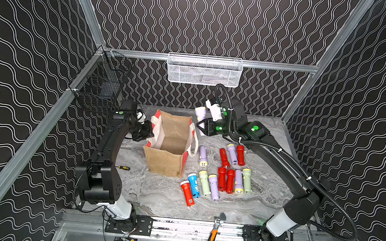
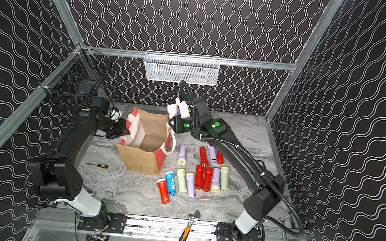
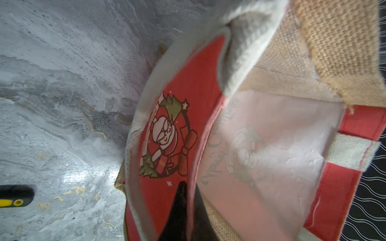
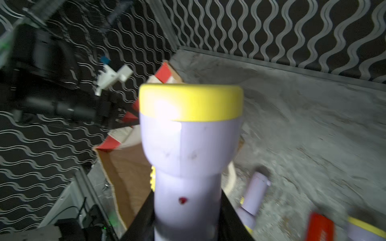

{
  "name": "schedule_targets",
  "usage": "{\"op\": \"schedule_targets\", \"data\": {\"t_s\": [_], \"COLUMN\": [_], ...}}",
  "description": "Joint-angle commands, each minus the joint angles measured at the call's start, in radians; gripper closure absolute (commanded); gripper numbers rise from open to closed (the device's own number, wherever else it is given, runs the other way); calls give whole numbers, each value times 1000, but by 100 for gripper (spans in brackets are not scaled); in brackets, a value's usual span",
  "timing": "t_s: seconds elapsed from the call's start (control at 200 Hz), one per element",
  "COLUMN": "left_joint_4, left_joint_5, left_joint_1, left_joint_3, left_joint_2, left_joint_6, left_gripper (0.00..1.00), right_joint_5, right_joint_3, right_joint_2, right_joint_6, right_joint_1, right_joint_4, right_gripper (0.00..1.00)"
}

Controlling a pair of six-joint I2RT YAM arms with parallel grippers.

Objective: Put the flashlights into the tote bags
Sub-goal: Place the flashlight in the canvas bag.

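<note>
Right gripper clamping a head-up lilac plastic flashlight, boxy burlap tote bag at its 9 o'clock; left gripper pinches the rim.

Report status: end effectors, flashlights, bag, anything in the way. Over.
Left end effector shut on tote bag side panel. Right end effector shut on lilac flashlight, aloft beside bag rim. Twelve flashlights on table; bag mouth open, nothing blocking it.

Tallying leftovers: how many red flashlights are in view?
5 red flashlights on the table: two in the far row, two together nearer, one frontmost beside the blue flashlight. Tote bag looks empty.
</note>
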State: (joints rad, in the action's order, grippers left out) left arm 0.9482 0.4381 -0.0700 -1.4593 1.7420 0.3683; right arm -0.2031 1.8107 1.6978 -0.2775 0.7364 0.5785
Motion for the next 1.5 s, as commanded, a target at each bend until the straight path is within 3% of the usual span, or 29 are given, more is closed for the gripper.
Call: {"op": "schedule_targets", "data": {"t_s": [0.0,0.15,0.561,1.146,1.381,1.491], "left_joint_4": [-55,-46,-72,-77,-75,-74], "left_joint_5": [39,30,58,64,61,62], "left_joint_1": [0,1,1,0,1,0], "left_joint_3": [14,10,33,53,54,52], "left_joint_2": [-14,-16,-31,-52,-52,-52], "left_joint_6": [19,11,5,0,-2,-8], "left_gripper": [100,100,100,100,100,100], "right_joint_5": [-96,-129,-271,-236,-288,-298], "right_joint_3": [89,216,188,250,342,376], "right_joint_2": [86,232,427,644,752,798], "right_joint_6": [-55,-123,-346,-397,-400,-402], "right_joint_1": [37,78,140,149,146,144], "right_joint_4": [-43,-18,-113,107,175,219], "right_gripper": [87,89,90,89,79,79]}}
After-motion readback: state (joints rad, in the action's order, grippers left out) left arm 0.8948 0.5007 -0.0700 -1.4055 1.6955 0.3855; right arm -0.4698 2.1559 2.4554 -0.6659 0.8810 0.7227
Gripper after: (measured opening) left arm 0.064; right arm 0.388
